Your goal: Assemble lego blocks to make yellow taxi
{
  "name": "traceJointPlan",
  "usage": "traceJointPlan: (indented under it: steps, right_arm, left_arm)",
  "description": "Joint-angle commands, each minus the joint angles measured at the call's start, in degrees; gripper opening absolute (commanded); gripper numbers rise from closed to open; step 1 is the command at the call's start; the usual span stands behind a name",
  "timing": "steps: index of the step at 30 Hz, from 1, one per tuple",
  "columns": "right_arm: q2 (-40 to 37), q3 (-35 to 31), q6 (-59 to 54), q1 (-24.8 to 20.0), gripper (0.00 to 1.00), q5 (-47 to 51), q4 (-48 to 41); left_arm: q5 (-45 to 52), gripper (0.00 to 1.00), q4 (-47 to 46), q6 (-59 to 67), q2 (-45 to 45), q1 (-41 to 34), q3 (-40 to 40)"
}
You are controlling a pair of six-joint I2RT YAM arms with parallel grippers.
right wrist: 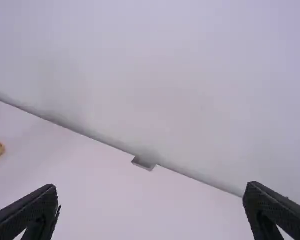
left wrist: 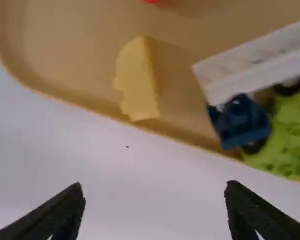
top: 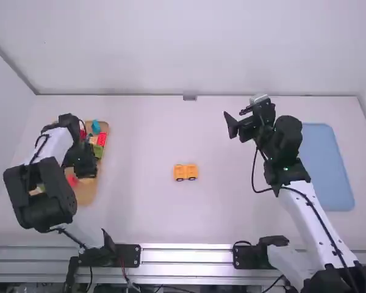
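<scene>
Task item: a yellow-orange toy block assembly with dark wheels (top: pixel 185 172) rests near the middle of the white worktop (top: pixel 140 207). Its wheels face the near side.

Left hand (top: pixel 85 166): positioned at the left, above the tan tray with rounded corners (top: pixel 85 194). Its fingers are set wide apart.

Right hand (top: pixel 233 112): positioned right of the block assembly and farther from the near edge. Its fingers are likewise set wide apart.

Tray contents: a teal piece (top: pixel 96 127) lies at the far end. A red block (top: pixel 102 139) lies on the near side of it, followed by a green block (top: pixel 98 151). The left wrist view shows a yellow block with a notched side (left wrist: pixel 137 80) near the tray rim, a long white block (left wrist: pixel 255 62) and a dark blue piece (left wrist: pixel 241 122) just beside the white block. A light green studded piece (left wrist: pixel 290 135) adjoins the dark blue piece.

Right side of worktop: a flat blue rectangular panel with rounded corners (top: pixel 326 165) lies beyond the right arm.
</scene>
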Motion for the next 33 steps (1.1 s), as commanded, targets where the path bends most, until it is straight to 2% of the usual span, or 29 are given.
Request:
traceJointPlan:
  steps: [1,3,7,10,11,12,17,19,23,28,30,33]
  right_arm:
    - [0.35,2.21,0.33,0.17,0.98,0.02,0.39]
    - [0.35,2.21,0.35,0.15,0.98,0.04,0.50]
    - [0.35,2.21,0.35,0.17,0.98,0.02,0.59]
    - [0.35,2.21,0.35,0.17,0.98,0.02,0.57]
    - [0.35,2.21,0.39,0.17,0.99,0.02,0.59]
    - [0.35,2.21,0.37,0.17,0.98,0.00,0.59]
    - [0.35,2.21,0.37,0.17,0.99,0.00,0.59]
    - [0.35,2.21,1.81,0.15,0.99,0.07,0.63]
    - [0.35,2.21,3.34,0.15,0.99,0.02,1.03]
    - [0.35,2.21,3.34,0.15,0.99,0.02,1.27]
    - [0.35,2.21,3.34,0.17,0.98,0.02,1.20]
    - [0.35,2.21,3.34,0.15,0.99,0.02,1.25]
  left_arm:
    - [-1.49,0.73,-0.07,-5.66,-0.63,0.28,-1.73]
    - [-2.51,0.76,-0.09,-6.97,-0.63,0.42,-2.43]
    - [-5.44,0.77,-0.04,-7.26,-0.63,0.35,-3.21]
    - [-6.80,0.70,-0.09,-7.30,-0.63,0.39,-3.32]
    - [-7.52,0.65,-0.24,-7.28,-0.63,0.37,-3.37]
    - [-7.80,0.64,-0.31,-7.26,-0.63,0.37,-3.37]
    - [-9.25,0.67,-0.44,-7.26,-0.63,0.39,-3.37]
    - [-9.73,0.73,-0.46,-7.23,-0.63,0.37,-3.37]
    - [-9.57,0.75,-0.07,-5.95,-0.50,0.37,-3.37]
    - [-8.98,0.75,1.90,-2.75,0.48,0.37,-3.41]
    - [-9.03,0.70,2.27,-2.60,1.14,0.37,-3.54]
    - [-9.29,0.72,2.19,-4.26,2.01,0.37,-3.74]
